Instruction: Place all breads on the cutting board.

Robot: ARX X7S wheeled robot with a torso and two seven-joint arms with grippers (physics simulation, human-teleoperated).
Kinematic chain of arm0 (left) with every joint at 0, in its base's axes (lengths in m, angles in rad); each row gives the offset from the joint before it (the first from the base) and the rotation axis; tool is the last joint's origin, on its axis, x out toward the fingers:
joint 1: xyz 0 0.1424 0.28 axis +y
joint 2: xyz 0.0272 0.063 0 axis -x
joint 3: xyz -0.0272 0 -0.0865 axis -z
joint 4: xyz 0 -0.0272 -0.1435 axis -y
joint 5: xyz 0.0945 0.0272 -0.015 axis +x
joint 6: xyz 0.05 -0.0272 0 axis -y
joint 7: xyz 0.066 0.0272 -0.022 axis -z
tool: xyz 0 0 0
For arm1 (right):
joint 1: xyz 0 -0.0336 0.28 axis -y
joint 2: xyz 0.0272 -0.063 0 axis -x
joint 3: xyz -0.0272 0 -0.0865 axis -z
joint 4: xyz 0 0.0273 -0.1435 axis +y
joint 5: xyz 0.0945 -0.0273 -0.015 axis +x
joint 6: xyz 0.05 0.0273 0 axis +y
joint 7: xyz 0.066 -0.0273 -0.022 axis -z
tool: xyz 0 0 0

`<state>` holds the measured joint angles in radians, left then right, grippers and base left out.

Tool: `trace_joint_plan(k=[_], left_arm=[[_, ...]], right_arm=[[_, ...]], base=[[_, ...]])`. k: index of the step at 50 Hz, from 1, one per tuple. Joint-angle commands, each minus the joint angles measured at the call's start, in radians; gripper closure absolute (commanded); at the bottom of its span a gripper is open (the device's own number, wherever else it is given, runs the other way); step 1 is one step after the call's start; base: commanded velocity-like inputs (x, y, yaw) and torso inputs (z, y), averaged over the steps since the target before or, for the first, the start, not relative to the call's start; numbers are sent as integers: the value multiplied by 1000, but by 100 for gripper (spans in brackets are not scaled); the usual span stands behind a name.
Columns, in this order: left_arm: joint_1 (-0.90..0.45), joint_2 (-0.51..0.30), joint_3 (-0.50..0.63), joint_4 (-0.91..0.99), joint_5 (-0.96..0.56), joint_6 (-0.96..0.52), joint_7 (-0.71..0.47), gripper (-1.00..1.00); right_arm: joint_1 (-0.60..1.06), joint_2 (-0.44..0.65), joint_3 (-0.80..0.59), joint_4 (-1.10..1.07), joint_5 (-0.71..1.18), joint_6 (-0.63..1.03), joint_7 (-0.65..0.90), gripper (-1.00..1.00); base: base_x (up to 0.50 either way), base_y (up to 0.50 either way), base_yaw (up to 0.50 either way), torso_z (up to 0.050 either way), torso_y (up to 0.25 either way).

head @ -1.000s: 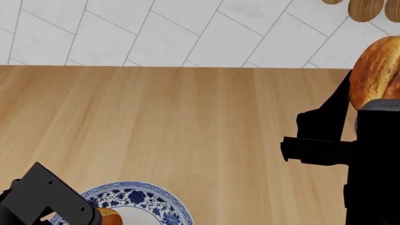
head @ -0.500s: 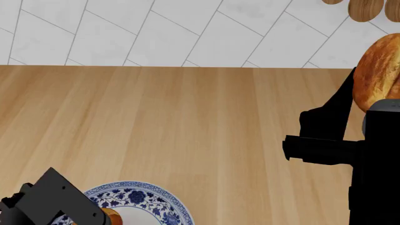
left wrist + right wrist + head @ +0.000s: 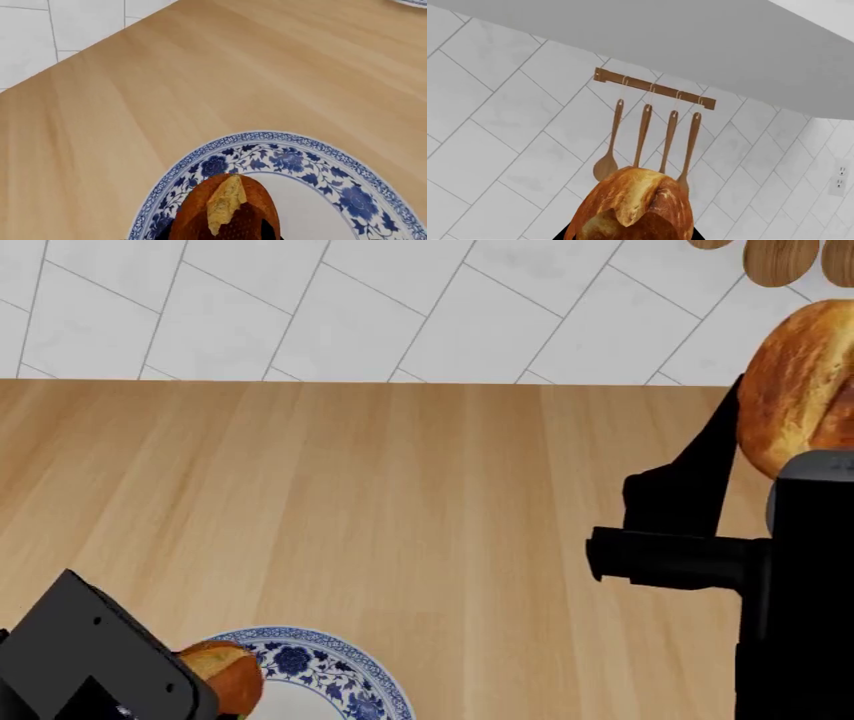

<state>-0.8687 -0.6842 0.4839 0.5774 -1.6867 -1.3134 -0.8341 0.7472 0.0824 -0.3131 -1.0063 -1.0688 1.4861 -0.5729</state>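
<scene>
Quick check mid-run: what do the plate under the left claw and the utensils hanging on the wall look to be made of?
The plate looks like glazed ceramic or porcelain: a smooth white surface with a blue floral border. The hanging spoons and their rail look like wood, a warm brown with a matte finish; grain is too fine to confirm. As renders, both are only apparent.

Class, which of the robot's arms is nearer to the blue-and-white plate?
Left. The left arm hangs right over the plate at the counter's near edge; the right arm is far across the counter, raised toward the wall.
</scene>
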Motion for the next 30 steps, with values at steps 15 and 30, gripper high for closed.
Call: trace_joint_plan(k=[15, 30], left_arm=[[-283, -119, -136, 117, -319, 133, -245, 100], [-300, -154, -206, 136, -308, 172, -235, 100]], right_arm=[[-7, -18, -22, 2, -25, -19, -94, 100], [-9, 23, -188, 12, -149, -72, -171, 100]], base=[[0, 0, 0, 0, 0], [-3, 123, 0, 0, 1]])
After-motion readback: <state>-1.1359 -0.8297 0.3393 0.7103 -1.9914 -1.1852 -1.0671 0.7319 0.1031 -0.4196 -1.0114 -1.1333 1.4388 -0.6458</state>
